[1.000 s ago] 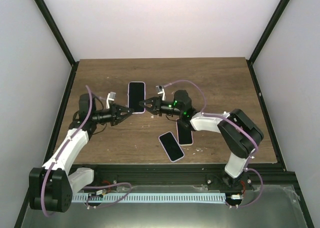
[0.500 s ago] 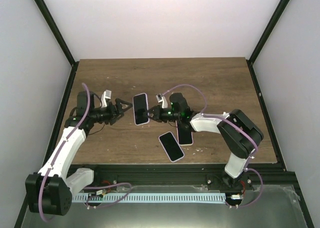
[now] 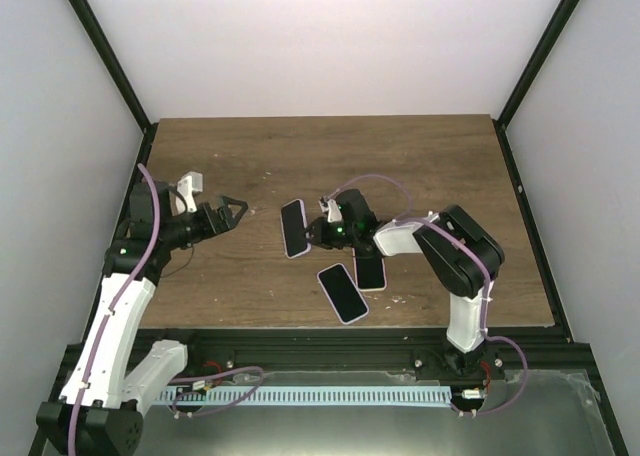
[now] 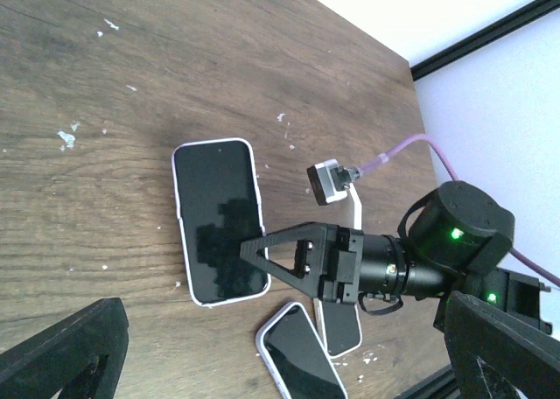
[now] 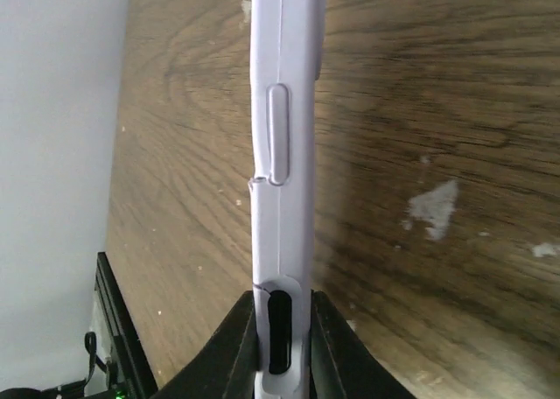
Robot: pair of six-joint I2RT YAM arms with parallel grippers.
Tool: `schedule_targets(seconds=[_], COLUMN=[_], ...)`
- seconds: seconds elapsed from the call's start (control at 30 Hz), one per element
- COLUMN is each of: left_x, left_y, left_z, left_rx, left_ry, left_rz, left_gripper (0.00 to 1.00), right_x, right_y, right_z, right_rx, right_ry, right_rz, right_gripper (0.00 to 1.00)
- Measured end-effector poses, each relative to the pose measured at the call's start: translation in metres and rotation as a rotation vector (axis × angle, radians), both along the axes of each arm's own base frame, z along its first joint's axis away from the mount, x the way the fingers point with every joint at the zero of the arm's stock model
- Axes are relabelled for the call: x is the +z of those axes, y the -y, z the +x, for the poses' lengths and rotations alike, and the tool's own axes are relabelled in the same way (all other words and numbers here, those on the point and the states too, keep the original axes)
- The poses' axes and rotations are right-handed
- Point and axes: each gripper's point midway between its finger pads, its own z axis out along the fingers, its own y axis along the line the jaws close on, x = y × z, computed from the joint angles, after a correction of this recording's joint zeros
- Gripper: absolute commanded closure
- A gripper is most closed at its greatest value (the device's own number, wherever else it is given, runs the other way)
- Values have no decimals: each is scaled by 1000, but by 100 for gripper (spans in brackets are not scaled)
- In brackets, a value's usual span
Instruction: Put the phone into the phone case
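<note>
A phone with a dark screen sits in a pale lavender phone case [image 3: 294, 228], low over the wooden table near its middle. My right gripper [image 3: 311, 232] is shut on its near right corner. In the right wrist view the cased phone [image 5: 284, 136] shows edge-on, pinched between the fingers of the right gripper [image 5: 282, 346]. The left wrist view shows the same phone [image 4: 219, 221] from above. My left gripper [image 3: 228, 212] hangs open and empty, a hand's width left of the phone. Whether the phone touches the table I cannot tell.
Two more dark-screened phones lie close to the near edge: one with a lavender rim [image 3: 343, 293] and one with a white rim [image 3: 370, 272], partly under my right arm. Black frame posts stand along the table's left and right sides.
My left gripper opened, let go of the cased phone and drew back to the left. My right gripper carried the phone toward the near side and a little to the right.
</note>
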Motion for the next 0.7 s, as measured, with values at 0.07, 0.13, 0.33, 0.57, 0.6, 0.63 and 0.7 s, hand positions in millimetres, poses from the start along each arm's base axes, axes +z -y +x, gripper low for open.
schedule_targets(seconds=[0.07, 0.13, 0.33, 0.57, 0.6, 0.63, 0.7], left_x=[0, 0, 3, 3, 2, 1, 0], left_y=[-2, -3, -5, -5, -6, -7, -8], left_z=[-3, -5, -7, -6, -6, -5, -3], left_rx=[1, 2, 11, 8, 10, 12, 18], left_ry=[6, 7, 25, 30, 29, 29, 26], left_rz=[14, 22, 29, 37, 43, 48, 60], left_gripper=[0, 0, 0, 0, 0, 0, 0], right_x=[-9, -15, -19, -16, -10, -2, 20], right_y=[3, 3, 5, 18, 20, 23, 28], right_z=[2, 3, 8, 17, 18, 19, 21], right_rx=[-7, -10, -31, -69, -75, -81, -88], right_ry=[-16, -24, -19, 11, 24, 46, 103], right_rz=[-13, -18, -23, -67, -69, -71, -67], right_gripper=[87, 83, 53, 10, 1, 0, 0])
